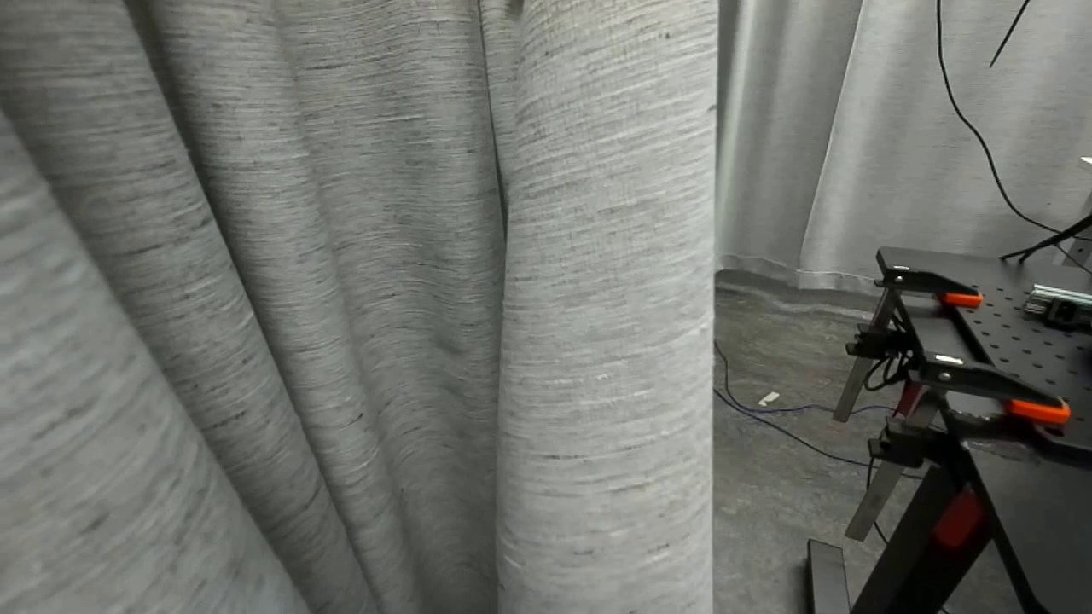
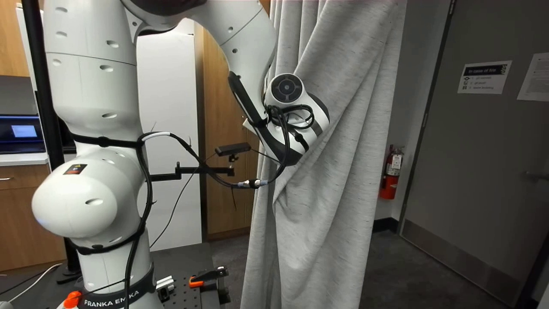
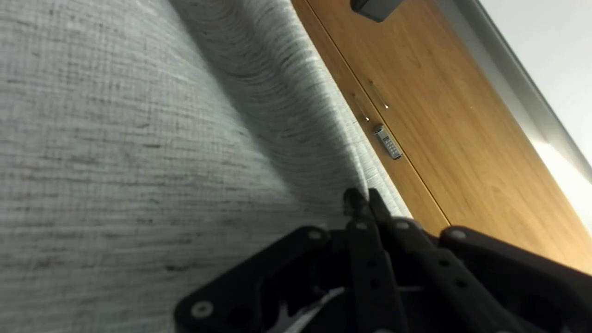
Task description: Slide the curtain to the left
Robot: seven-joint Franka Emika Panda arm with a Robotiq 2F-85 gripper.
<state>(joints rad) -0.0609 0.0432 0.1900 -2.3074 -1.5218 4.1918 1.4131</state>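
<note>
The light grey curtain (image 1: 606, 298) hangs in deep vertical folds and fills most of an exterior view, hiding the arm there. In an exterior view the curtain (image 2: 339, 206) hangs to the right of the arm, with slanting creases spreading from near the wrist. The wrist is against the fabric and the fingers are hidden there. In the wrist view the curtain (image 3: 138, 152) covers the left side. My gripper (image 3: 366, 201) is closed, with the curtain's folded edge pinched between its fingertips.
A black perforated table (image 1: 1024, 341) with orange-tipped clamps stands beside the curtain. A paler curtain (image 1: 904, 145) hangs farther back. A camera on a bracket (image 2: 233, 149) sticks out near the forearm. A wooden cabinet (image 3: 467, 115), a fire extinguisher (image 2: 391, 171) and a grey door (image 2: 484, 163) stand behind.
</note>
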